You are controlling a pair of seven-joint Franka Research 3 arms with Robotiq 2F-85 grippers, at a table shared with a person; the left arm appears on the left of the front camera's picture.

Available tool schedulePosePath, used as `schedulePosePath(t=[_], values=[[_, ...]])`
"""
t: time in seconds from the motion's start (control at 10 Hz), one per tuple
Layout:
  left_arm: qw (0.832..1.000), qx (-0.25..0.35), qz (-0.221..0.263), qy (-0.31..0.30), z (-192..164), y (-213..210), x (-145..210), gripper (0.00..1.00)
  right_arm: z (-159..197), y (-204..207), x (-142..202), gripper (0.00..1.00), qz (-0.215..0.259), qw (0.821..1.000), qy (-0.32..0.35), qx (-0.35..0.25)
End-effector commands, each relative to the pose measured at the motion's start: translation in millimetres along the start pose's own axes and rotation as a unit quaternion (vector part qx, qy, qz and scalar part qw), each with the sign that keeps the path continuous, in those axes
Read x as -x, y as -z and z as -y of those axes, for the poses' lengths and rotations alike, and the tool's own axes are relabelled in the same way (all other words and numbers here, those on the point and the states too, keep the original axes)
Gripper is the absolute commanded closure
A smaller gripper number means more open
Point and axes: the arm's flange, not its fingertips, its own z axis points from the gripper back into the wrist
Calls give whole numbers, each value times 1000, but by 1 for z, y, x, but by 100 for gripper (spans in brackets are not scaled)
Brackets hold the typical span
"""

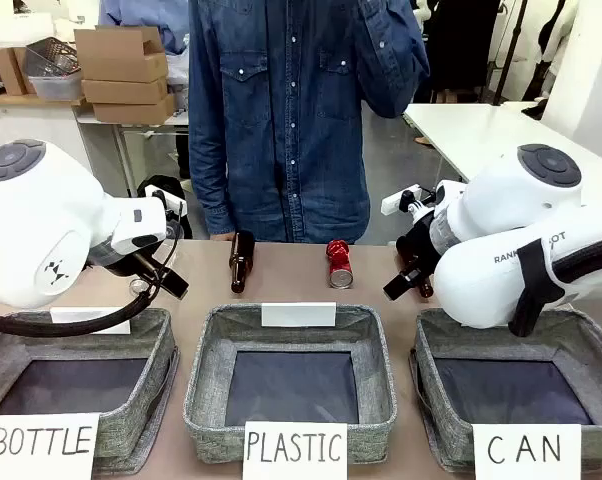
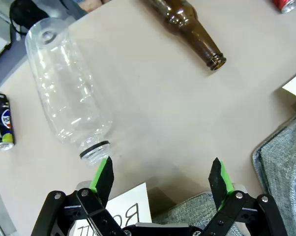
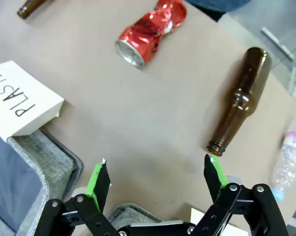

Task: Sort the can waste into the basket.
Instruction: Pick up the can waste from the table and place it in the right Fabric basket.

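Tan bench [image 1: 291,285]: crushed red can [image 3: 149,33] lies ahead of the spread, empty right tool [image 3: 157,164], long axis slanting; dark can [image 2: 1,122] lies off beside the spread left tool [image 2: 162,169]; CAN basket [image 1: 426,365] is under the right arm.

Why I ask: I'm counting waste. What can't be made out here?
Front view: the right arm covers most of a brown bottle and part of the rim of the CAN basket.
Left wrist view: the top edge cuts off the red can; the print on the dark can is too small.
Right wrist view: the right edge cuts off a plastic bottle.
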Motion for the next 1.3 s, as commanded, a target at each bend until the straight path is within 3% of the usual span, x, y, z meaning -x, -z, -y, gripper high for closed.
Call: schedulePosePath(t=[0.0, 1.2], values=[[1000, 0, 0, 0, 0, 0, 0, 0, 0, 0, 0, 0, 0, 1000, 0, 0], [1000, 0, 0, 0, 0, 0, 0, 0, 0, 0, 0, 0, 0, 1000, 0, 0]])
